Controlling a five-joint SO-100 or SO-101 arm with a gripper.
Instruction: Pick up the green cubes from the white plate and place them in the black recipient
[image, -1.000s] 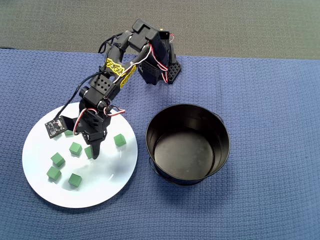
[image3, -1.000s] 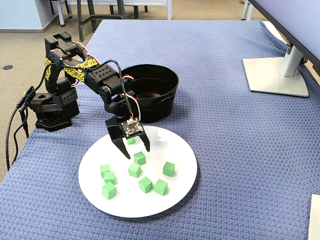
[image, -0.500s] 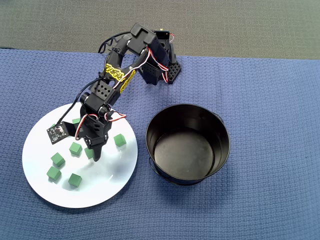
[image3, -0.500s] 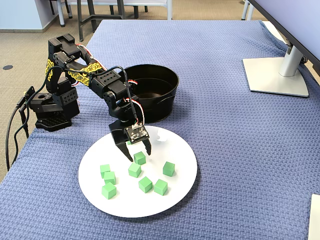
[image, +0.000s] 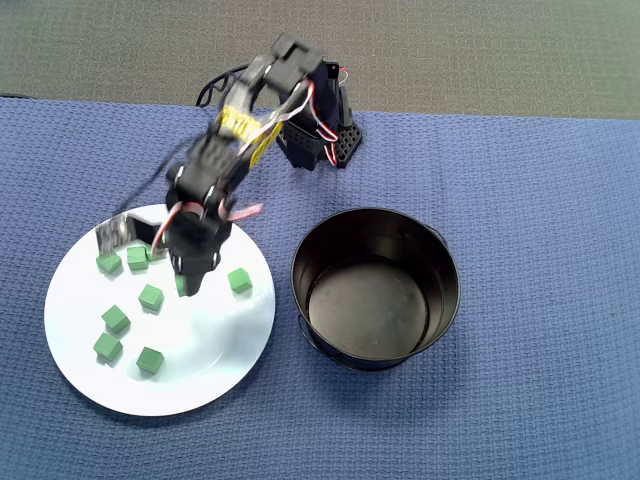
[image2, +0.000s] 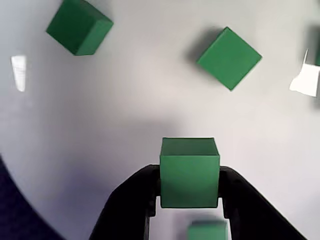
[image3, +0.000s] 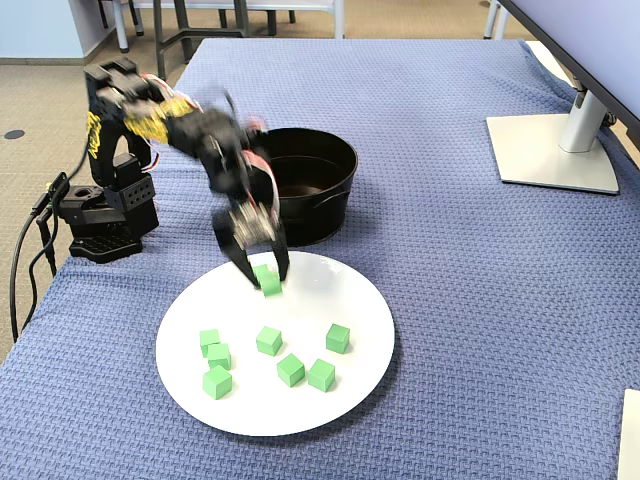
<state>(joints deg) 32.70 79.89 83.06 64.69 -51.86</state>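
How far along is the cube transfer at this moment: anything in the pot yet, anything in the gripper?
Nothing is delivered: the black pot looks empty. In hand: the gripper is shut on one green cube, just above the white plate. Left: that cube must reach the pot, and eight loose cubes lie on the plate.

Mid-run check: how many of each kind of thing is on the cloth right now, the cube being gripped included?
green cubes: 9 (8 lying on the plate, 1 between the gripper fingers)
white plate: 1
black pot: 1
Total: 11
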